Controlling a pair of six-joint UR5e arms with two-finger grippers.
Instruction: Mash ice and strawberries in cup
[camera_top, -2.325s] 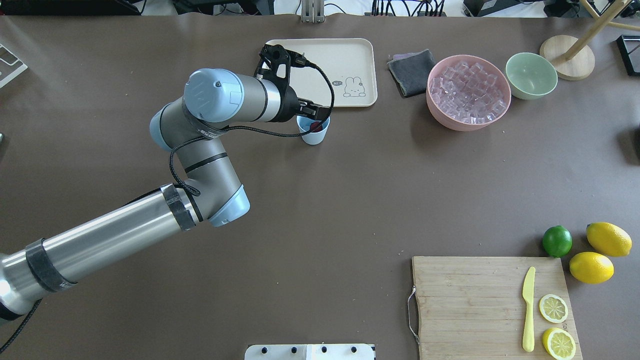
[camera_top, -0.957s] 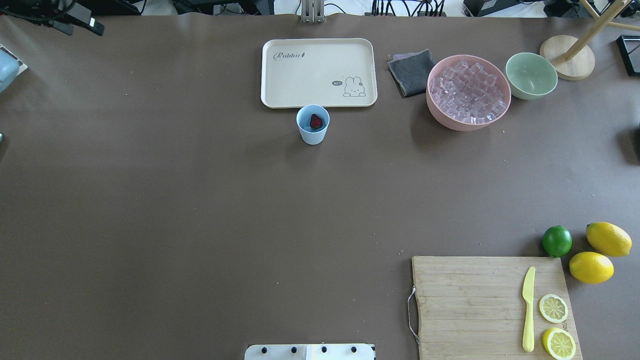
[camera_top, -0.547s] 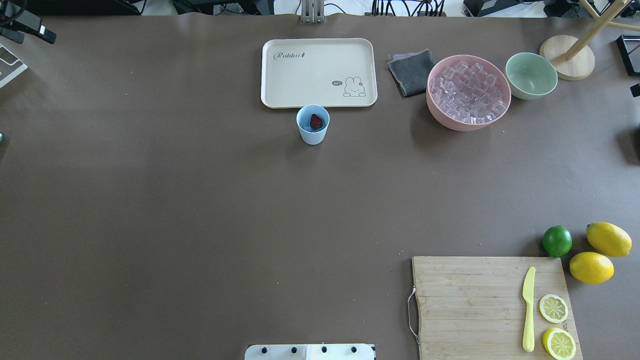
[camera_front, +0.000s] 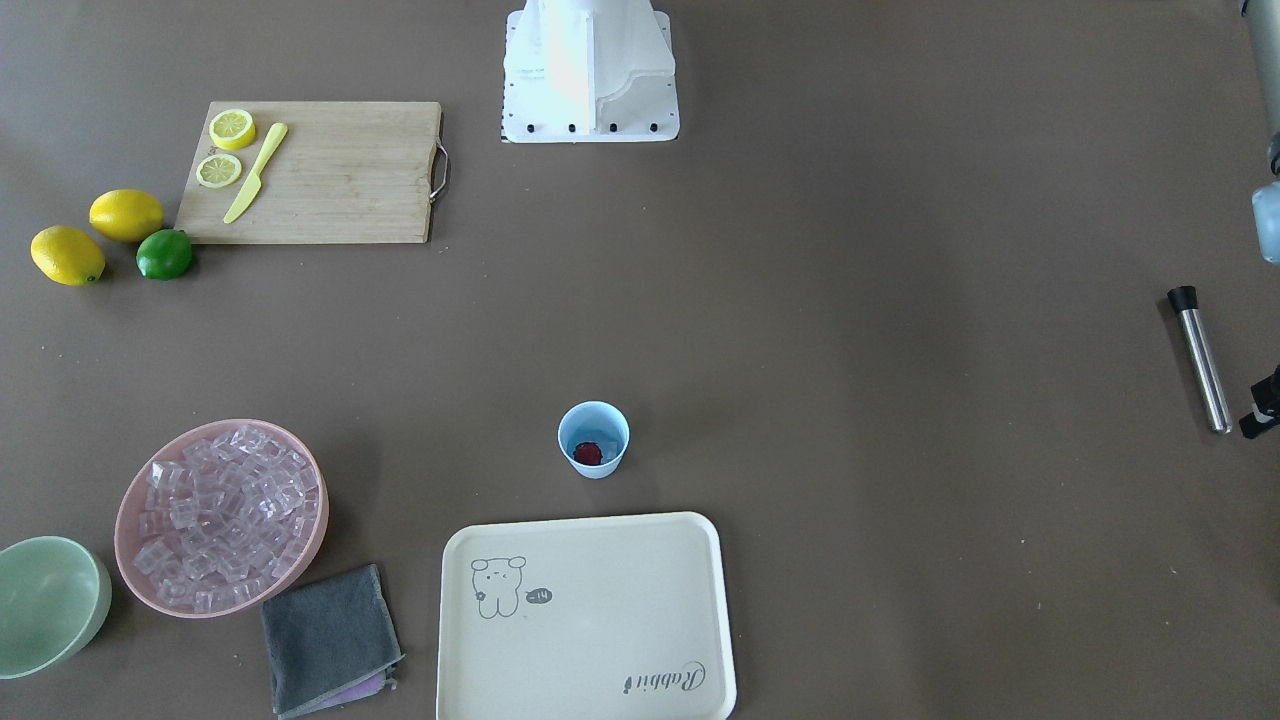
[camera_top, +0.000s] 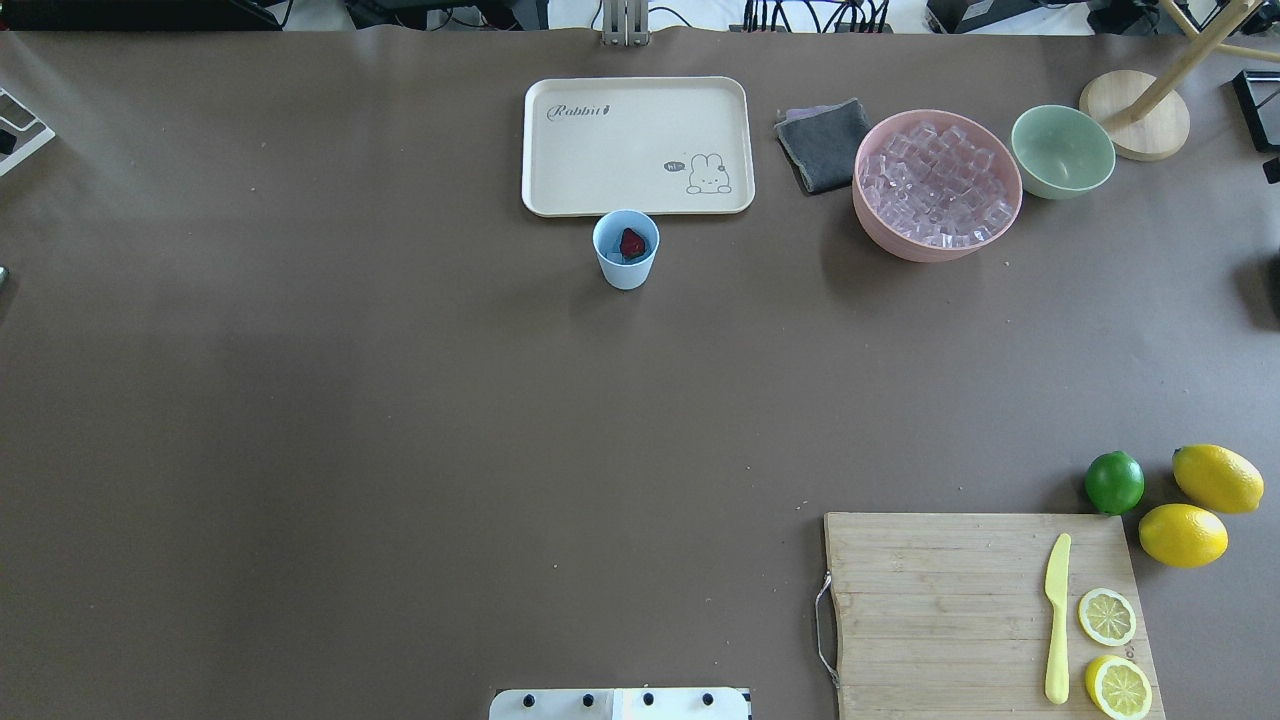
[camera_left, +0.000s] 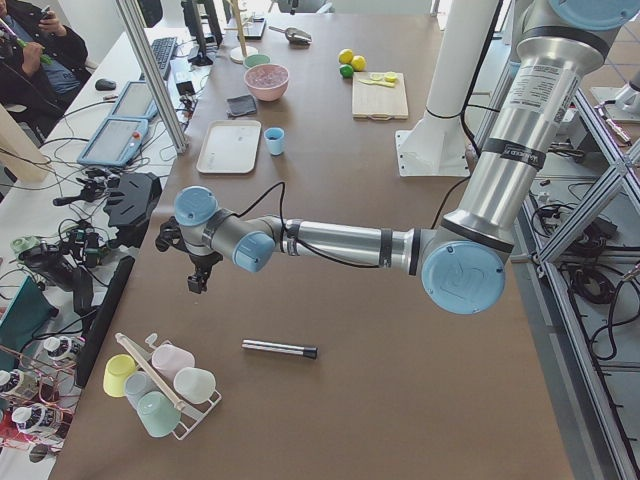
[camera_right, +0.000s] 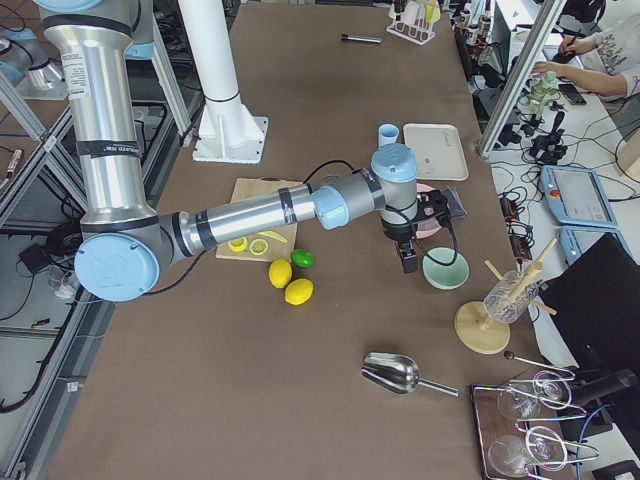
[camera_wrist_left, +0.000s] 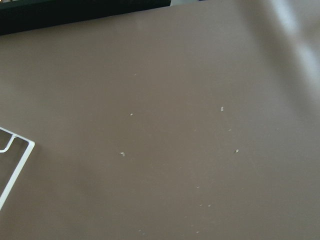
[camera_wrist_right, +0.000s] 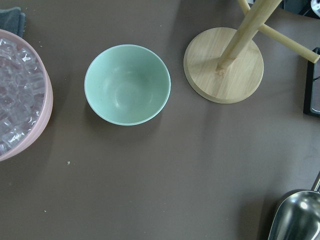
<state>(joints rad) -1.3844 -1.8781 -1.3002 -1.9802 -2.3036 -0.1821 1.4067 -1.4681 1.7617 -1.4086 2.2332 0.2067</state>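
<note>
One cup (camera_top: 625, 250) on the worktop (camera_top: 400, 400) just beside the tray (camera_top: 637, 145), one strawberry (camera_top: 631, 243) inside. Ice (camera_top: 935, 185) heaped in the pink bowl (camera_top: 880, 238). Left side view adds the left end effector (camera_left: 200, 278) and one rod (camera_left: 279, 349). Right side view adds the right end effector (camera_right: 408, 262) near the green bowl (camera_right: 445, 270), and one scoop (camera_right: 405, 375). The left one has its fingers apart. Cannot tell whether the right one's fingers are apart or together. Two lemons (camera_top: 1217, 478), one lime (camera_top: 1114, 482). Two slices (camera_top: 1106, 616) and one knife (camera_top: 1056, 618) on the board (camera_top: 930, 610).

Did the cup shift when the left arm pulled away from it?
No. The cup sits at the same spot against the near edge of the tray, with the strawberry still inside.
</note>
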